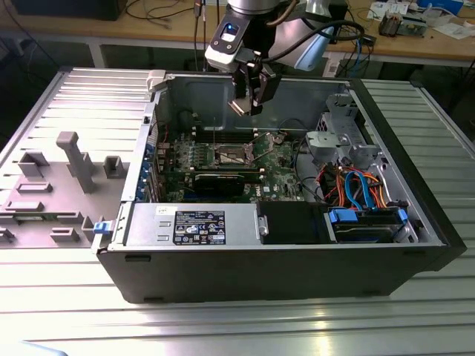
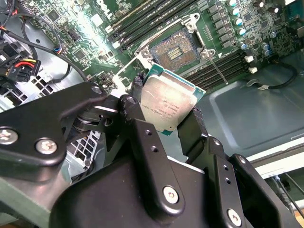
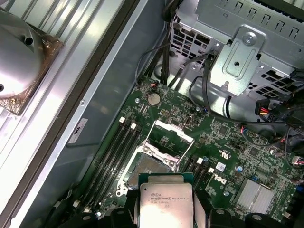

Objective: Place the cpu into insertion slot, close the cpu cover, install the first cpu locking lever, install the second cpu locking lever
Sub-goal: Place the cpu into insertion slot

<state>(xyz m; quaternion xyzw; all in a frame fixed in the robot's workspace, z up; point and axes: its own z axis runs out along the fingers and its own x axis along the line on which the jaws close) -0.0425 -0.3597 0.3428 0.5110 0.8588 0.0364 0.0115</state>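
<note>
Silver-grey and square, the flat metal-topped cpu [image 2: 166, 107] is pinched at two opposite edges by the black gripper [image 2: 164, 114], whose fingers [image 2: 190, 130] cover its sides. In the first wrist view part of the cpu is cut off by the picture's edge. It hangs above the square, silver-rimmed insertion slot [image 3: 153, 166] on the green circuit board [image 3: 228, 161], not touching it, and hides the slot's nearest edge. The thin silver frame of the cpu cover [image 3: 174, 128] stands tilted open beside the slot. The open black computer case [image 1: 260, 274] lies on a ribbed grey metal table [image 1: 297, 326]; a wooden workbench [image 1: 415, 46] strewn with cables runs behind.
</note>
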